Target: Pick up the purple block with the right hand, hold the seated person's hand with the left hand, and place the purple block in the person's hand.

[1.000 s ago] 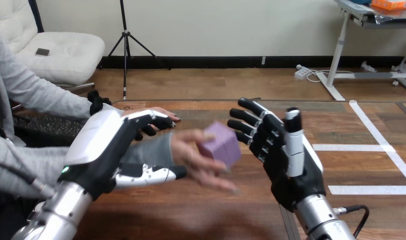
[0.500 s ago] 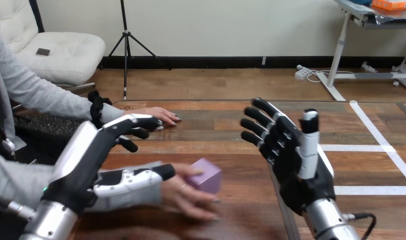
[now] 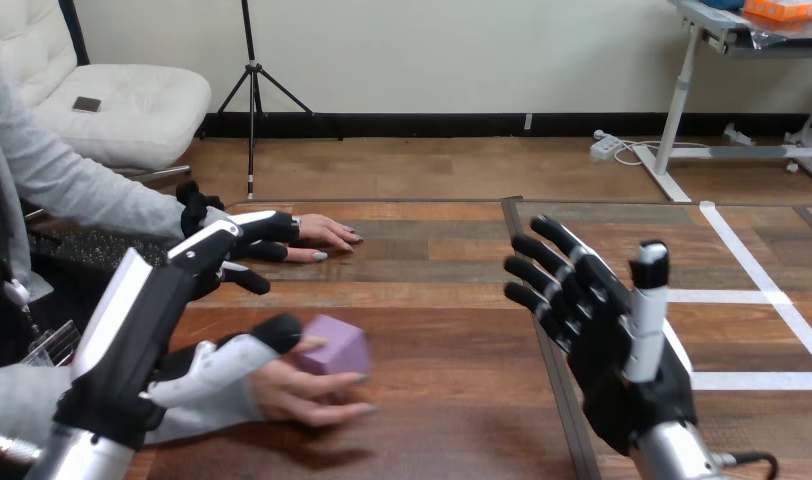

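The purple block [image 3: 334,346] lies in the person's hand [image 3: 300,392] low over the table's near left part, their fingers curled under and beside it. My left hand [image 3: 132,325] hangs over that wrist with its fingers [image 3: 237,238] stretched out above and clear of it. Its thumb [image 3: 244,350] rests along the top of the person's wrist, the tip close to the block. My right hand [image 3: 607,335] stands upright at the right, open and empty, fingers spread, well apart from the block.
The person's other hand [image 3: 320,231] lies flat on the table [image 3: 432,330] at the far left, just past my left fingertips. A dark strip on the table runs under my right hand. A dark speckled surface shows at the left.
The person's hand sank with the block towards the table and drew nearer. My left arm dropped back. My right hand pulled away to the right.
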Available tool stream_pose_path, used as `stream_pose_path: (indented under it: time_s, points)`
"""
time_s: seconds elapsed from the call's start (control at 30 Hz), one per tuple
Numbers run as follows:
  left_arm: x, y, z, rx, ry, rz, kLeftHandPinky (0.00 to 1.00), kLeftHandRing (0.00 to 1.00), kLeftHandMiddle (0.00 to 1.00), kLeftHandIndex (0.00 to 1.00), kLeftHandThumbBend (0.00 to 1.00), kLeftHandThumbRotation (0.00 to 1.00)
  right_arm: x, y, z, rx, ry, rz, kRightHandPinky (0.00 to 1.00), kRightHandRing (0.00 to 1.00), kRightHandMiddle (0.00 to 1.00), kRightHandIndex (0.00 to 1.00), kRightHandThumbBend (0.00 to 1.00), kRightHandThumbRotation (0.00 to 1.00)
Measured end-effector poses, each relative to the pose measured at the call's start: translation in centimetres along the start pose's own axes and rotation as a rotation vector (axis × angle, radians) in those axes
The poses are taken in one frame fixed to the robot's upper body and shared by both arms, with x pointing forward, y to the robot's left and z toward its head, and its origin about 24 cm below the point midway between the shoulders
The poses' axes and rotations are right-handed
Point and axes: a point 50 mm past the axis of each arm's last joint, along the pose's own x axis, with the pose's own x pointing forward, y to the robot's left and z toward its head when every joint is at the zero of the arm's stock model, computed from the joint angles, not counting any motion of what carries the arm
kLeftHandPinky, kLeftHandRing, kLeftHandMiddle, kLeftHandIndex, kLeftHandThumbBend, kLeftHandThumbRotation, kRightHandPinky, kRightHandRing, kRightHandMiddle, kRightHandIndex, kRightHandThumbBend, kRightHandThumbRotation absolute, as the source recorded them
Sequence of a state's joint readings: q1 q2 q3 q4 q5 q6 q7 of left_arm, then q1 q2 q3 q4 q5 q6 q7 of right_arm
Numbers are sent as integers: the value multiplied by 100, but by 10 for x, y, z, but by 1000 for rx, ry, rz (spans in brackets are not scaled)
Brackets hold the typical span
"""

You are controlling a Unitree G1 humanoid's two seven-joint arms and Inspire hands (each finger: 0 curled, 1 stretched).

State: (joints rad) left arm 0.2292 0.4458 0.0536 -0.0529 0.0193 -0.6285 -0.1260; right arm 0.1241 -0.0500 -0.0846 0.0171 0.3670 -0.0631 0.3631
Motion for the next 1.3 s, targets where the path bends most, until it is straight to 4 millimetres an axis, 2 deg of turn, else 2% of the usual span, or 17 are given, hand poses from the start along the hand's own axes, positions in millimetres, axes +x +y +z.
stream_pose_path:
  time_s: [0.37,0.7,1.07,1.3]
  points:
    - [-9,1,0,-10,-31,61,62,76,78,78,99,99,-16,-6,-6,23,23,-17,89,88,87,88,100,100]
    - [-26,-5,-5,-92,15,119,70,81,83,82,89,100,-28,-9,-11,49,39,-18,90,87,86,87,100,100]
    - [-45,-18,-11,-232,117,165,75,84,83,84,82,100,-36,-9,-13,62,26,-10,86,86,86,85,100,100]
    - [-56,-28,-14,-291,190,166,76,86,83,85,74,100,-41,-8,-11,60,19,3,86,87,87,86,100,100]
